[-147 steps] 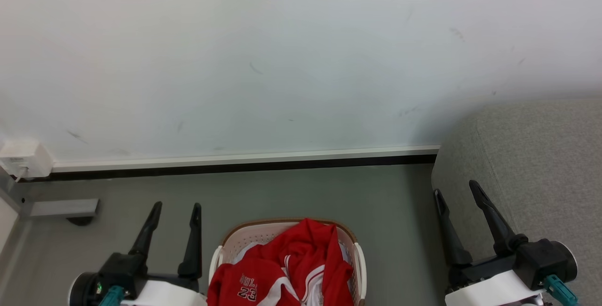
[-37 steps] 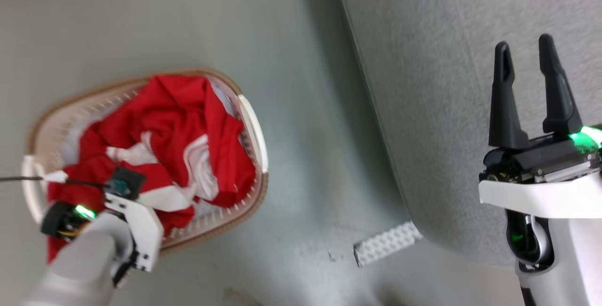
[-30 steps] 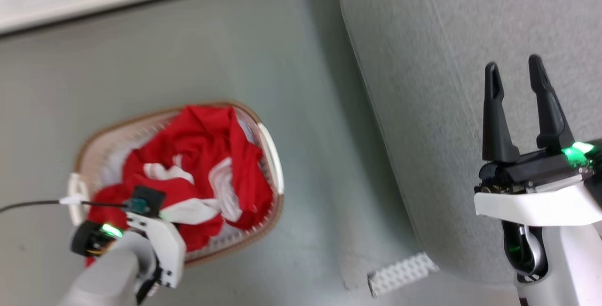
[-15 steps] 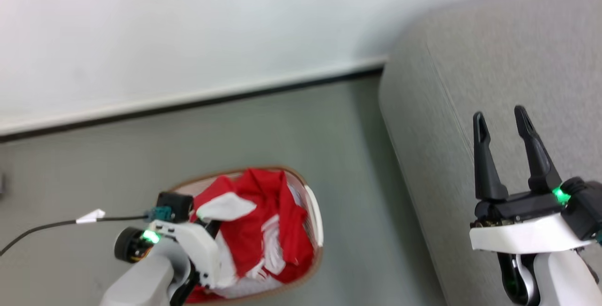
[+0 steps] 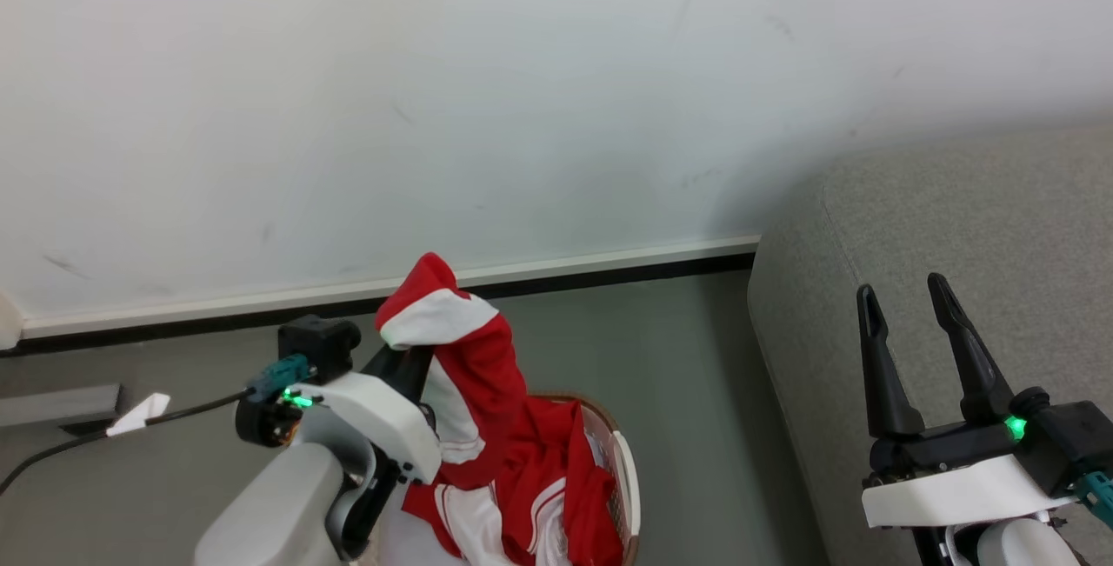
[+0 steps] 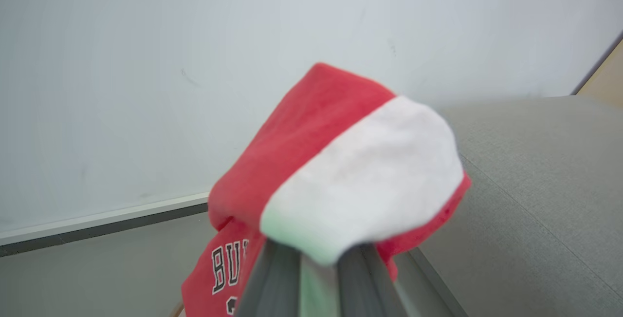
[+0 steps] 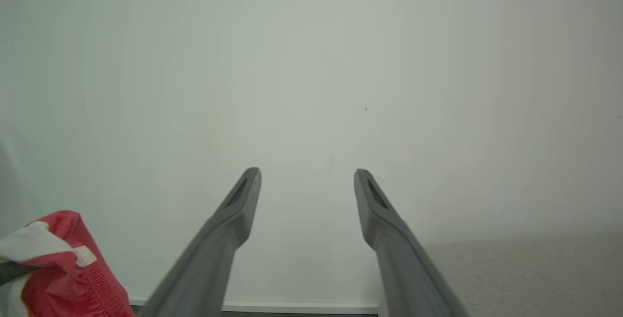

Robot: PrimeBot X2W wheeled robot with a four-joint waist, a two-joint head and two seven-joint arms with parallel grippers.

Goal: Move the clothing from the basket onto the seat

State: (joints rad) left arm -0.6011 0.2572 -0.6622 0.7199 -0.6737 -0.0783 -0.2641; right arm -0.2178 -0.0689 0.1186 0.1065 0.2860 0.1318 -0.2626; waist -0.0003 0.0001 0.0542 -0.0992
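We see our left gripper pinching clothing at white band, high above basket, rest trailing inside. Our right gripper: fingers spread, empty, over seat.

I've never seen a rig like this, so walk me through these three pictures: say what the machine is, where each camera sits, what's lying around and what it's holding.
This is a wheeled robot with two arms, each ending in two long dark jaws. One picture looks forward and down from its head. The other two look out from each wrist, along that arm's own jaws. On the grey floor, by a white wall, stands a basket of red and white clothing, with a grey sofa beside it. The left jaws are shut on a bunch of the clothing and hold it up above the basket, with its lower end trailing down into it. The right jaws stand open and empty, by the sofa.
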